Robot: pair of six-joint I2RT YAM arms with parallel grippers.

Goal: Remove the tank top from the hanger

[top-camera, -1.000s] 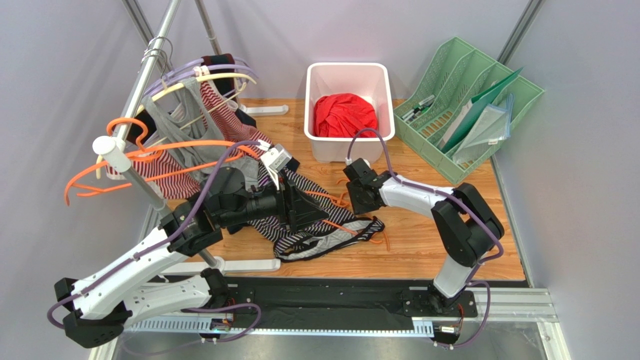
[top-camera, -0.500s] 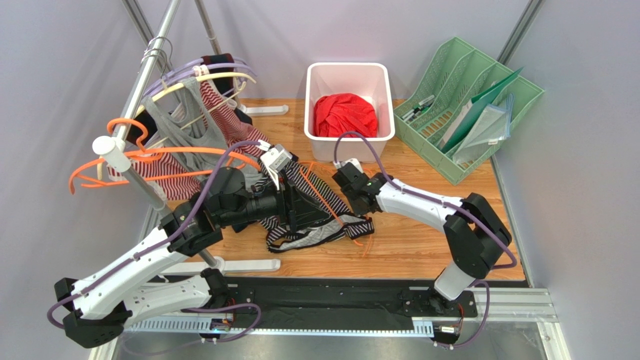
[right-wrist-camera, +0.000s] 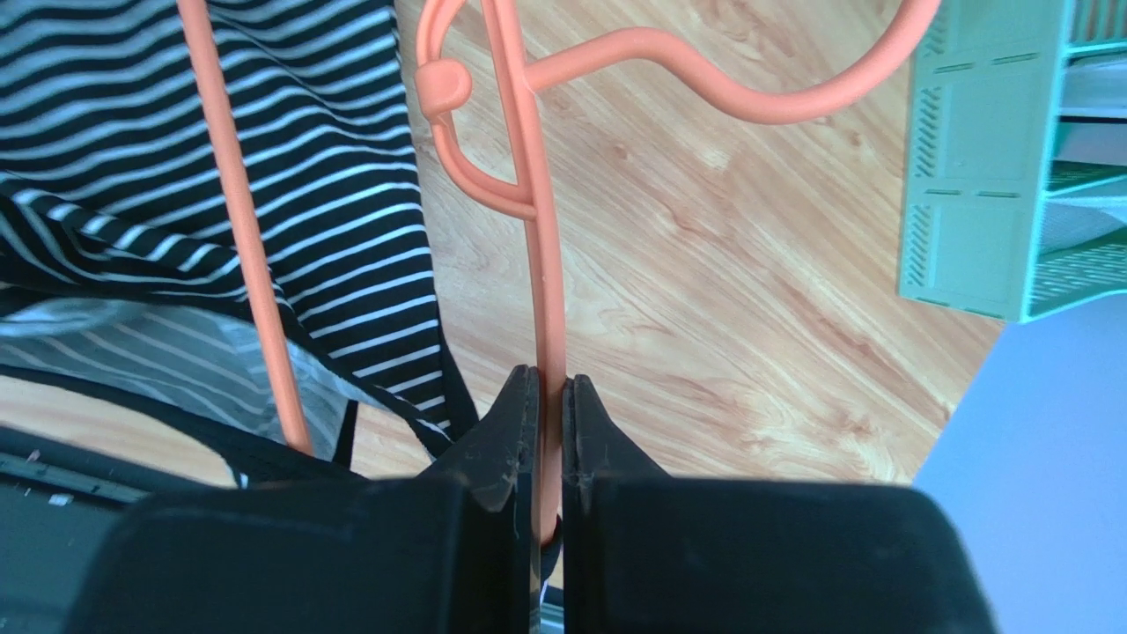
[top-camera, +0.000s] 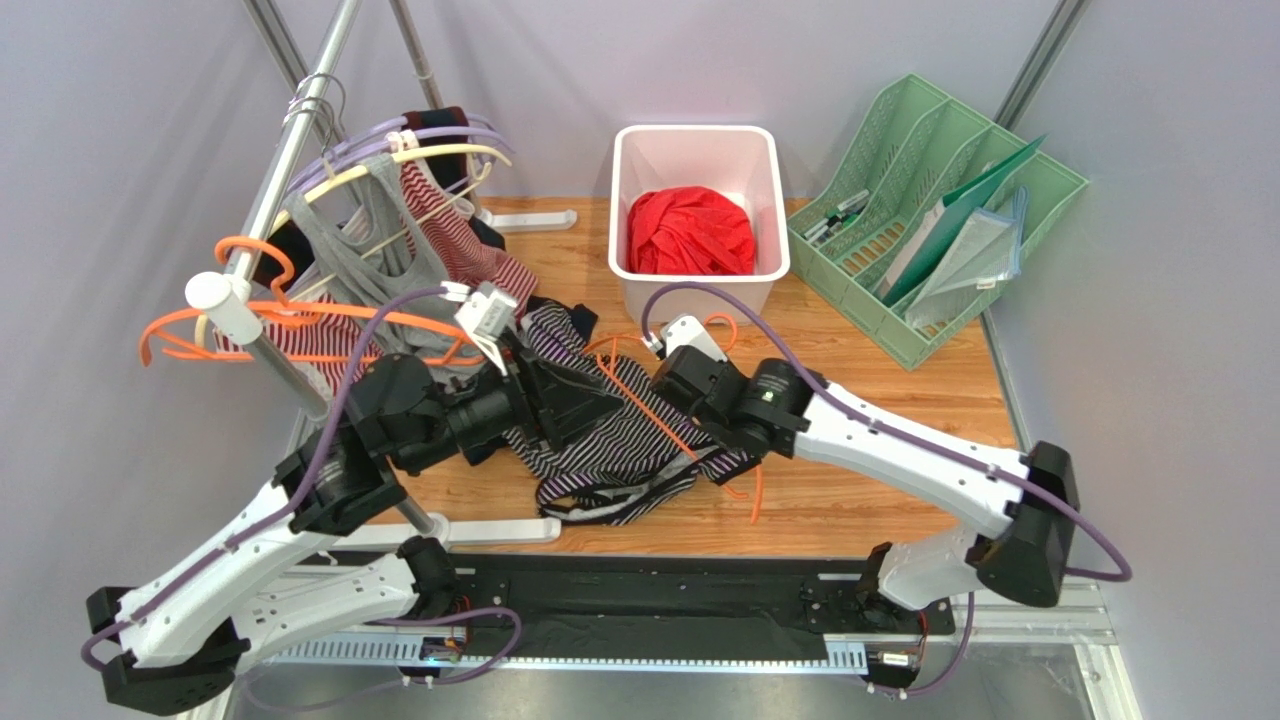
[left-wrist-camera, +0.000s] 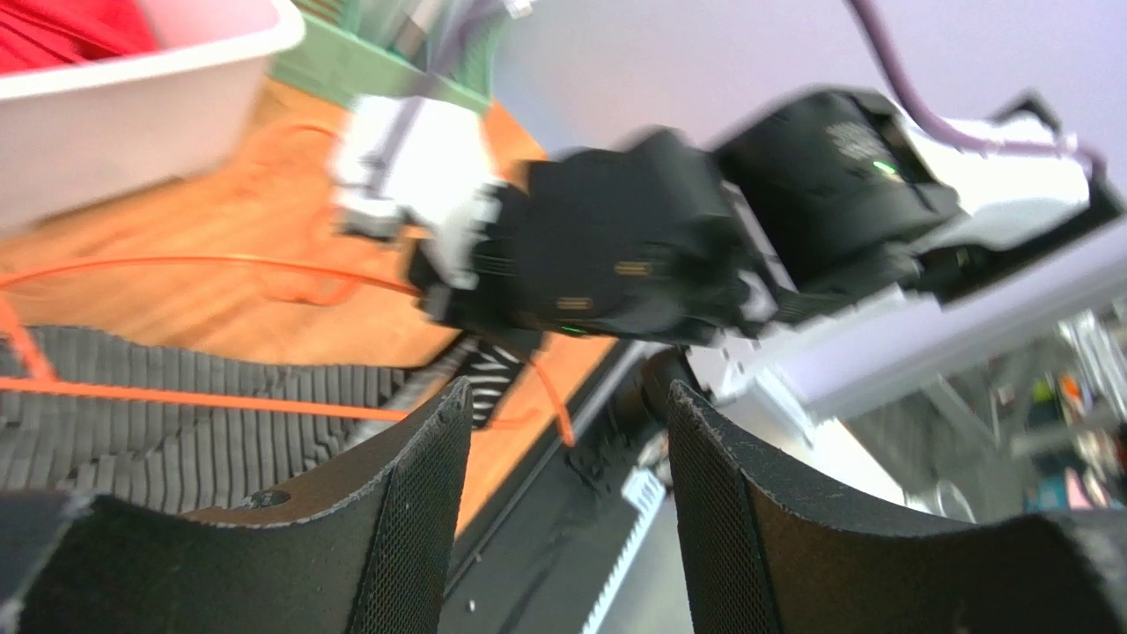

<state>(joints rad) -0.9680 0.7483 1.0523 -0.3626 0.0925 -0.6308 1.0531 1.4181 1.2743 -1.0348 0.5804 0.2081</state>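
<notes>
The black-and-white striped tank top lies crumpled on the wooden table, with the thin orange hanger running across it. My right gripper is shut on a bar of the hanger. In the right wrist view the bar runs up between the pressed fingers, the hook curls away above, and the tank top lies to the left. My left gripper hovers over the tank top's left part. Its jaws are open with nothing between them, and striped cloth shows beyond the left finger.
A white bin holding red cloth stands at the back centre. A green desk organizer is at the back right. On the left, a slanted metal rack pole carries several hangers with other garments.
My right gripper closed on the orange hanger and its arm rose. My left arm drew back to the left. The tank top and hanger shifted.
</notes>
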